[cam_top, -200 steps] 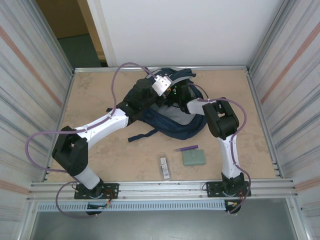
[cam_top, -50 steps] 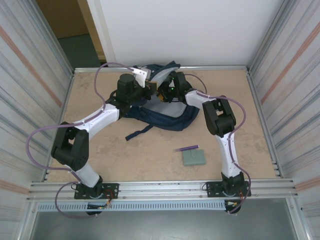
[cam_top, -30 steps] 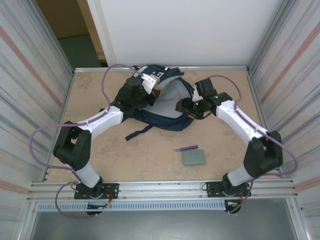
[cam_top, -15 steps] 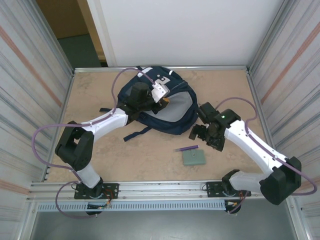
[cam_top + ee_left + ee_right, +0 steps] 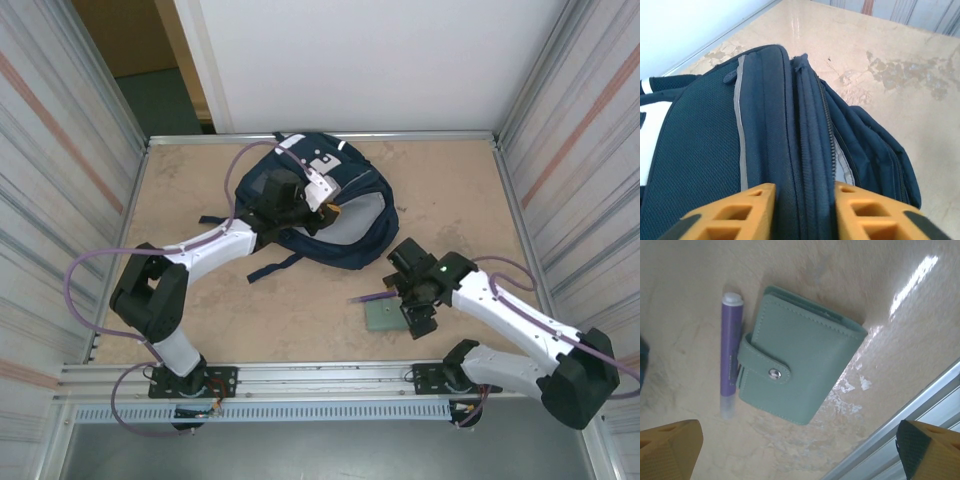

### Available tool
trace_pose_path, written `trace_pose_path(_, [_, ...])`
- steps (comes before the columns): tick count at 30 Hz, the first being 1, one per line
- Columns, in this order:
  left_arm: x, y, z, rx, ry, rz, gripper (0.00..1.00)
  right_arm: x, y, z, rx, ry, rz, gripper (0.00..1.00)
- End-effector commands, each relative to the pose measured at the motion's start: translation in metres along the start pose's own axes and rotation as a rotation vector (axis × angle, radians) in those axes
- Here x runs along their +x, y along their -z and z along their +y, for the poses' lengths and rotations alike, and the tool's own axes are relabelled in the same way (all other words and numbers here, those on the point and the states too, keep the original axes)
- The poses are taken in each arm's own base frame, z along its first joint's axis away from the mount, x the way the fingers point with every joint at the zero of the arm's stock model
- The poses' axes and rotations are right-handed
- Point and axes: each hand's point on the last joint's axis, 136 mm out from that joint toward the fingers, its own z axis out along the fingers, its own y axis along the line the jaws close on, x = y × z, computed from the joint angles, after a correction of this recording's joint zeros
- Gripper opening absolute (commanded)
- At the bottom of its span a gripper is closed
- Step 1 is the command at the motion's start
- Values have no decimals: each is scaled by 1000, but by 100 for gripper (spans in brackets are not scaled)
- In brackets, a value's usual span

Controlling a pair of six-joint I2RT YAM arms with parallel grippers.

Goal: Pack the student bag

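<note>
The student bag, navy with white patches, lies at the back middle of the table, its zip mouth showing pale grey lining. My left gripper is shut on a fold of the bag's navy fabric beside the zip, which fills the gap between its orange fingers. A green snap wallet and a purple pen lie side by side on the table. My right gripper hovers just above the wallet, open wide, nothing in it.
A loose bag strap trails toward the near left. The metal front rail runs close in front of the wallet. Corrugated walls close in both sides, and a white panel stands behind the bag.
My right arm swung back from the bag to the near side, opened wide and now hangs over the wallet. My left gripper shifted slightly with the bag, whose front panel now faces up.
</note>
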Motion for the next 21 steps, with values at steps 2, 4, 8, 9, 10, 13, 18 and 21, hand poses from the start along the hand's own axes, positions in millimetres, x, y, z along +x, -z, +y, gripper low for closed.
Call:
trace_pose_path(2, [-7, 9, 22, -29, 155, -64, 25, -6, -27, -1, -10, -212, -48, 98])
trace_pose_path(4, [-5, 7, 21, -22, 170, -64, 23, -4, -41, -1, -20, -255, -25, 98])
trace_pose_path(8, [-5, 5, 13, 18, 186, -66, 19, -4, -54, -5, -18, -296, -34, 97])
trace_pose_path(9, [-5, 5, 11, 22, 182, -65, 19, -6, -56, -5, -12, -296, -43, 97])
trace_pose_path(10, [-5, 5, 11, 23, 178, -66, 19, -7, -58, -6, -5, -297, -49, 97])
trace_pose_path(13, [-5, 5, 10, 23, 174, -60, 18, -9, -61, -2, -10, -298, -58, 97])
trace_pose_path(18, [-5, 7, 10, 17, 174, -53, 18, -11, -69, -1, 3, -297, -67, 97])
trace_pose_path(21, [-6, 8, 10, 19, 175, -54, 18, -9, -73, -3, 19, -290, -67, 97])
